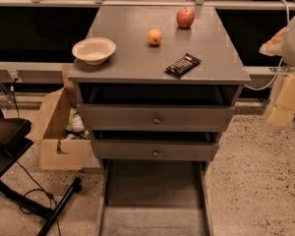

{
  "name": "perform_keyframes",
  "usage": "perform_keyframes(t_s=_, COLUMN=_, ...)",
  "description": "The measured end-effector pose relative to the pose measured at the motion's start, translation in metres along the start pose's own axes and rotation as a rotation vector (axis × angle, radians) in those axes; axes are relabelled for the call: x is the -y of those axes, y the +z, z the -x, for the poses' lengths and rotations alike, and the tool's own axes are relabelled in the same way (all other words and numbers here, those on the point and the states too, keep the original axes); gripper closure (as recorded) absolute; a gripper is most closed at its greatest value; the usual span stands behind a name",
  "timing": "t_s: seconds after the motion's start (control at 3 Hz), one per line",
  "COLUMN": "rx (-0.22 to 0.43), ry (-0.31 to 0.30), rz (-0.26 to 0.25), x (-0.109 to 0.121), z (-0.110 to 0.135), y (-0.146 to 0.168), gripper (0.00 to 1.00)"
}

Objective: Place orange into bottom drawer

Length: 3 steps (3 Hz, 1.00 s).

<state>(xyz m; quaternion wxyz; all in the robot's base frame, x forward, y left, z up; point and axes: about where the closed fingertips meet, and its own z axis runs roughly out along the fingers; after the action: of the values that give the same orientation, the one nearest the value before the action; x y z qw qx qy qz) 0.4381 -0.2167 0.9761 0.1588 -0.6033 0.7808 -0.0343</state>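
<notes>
The orange sits on top of the grey cabinet, near the middle toward the back. The bottom drawer is pulled out toward me at floor level, and its grey tray shows nothing inside. My gripper hangs blurred at the right edge of the view, beside the cabinet's right side and higher than its top. It is well to the right of the orange and holds nothing that I can see.
A red apple stands behind and right of the orange. A cream bowl sits at the top's left, a dark snack packet near the front edge. Two upper drawers are shut. A cardboard box and a black stand are on the floor at left.
</notes>
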Motion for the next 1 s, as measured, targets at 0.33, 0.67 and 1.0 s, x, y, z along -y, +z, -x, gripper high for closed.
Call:
perform_keyframes(t_s=0.33, rx=0.000, ry=0.000, rz=0.000, x=0.000, z=0.000, y=0.000, gripper=0.00)
perform_keyframes(t_s=0.67, rx=0.059, ry=-0.026, rz=-0.033, x=0.019, z=0.017, y=0.006, gripper=0.00)
perform_keyframes(t_s=1.0, rx=0.195, ry=-0.032, rz=-0.080, x=0.072, z=0.052, y=0.023, gripper=0.00)
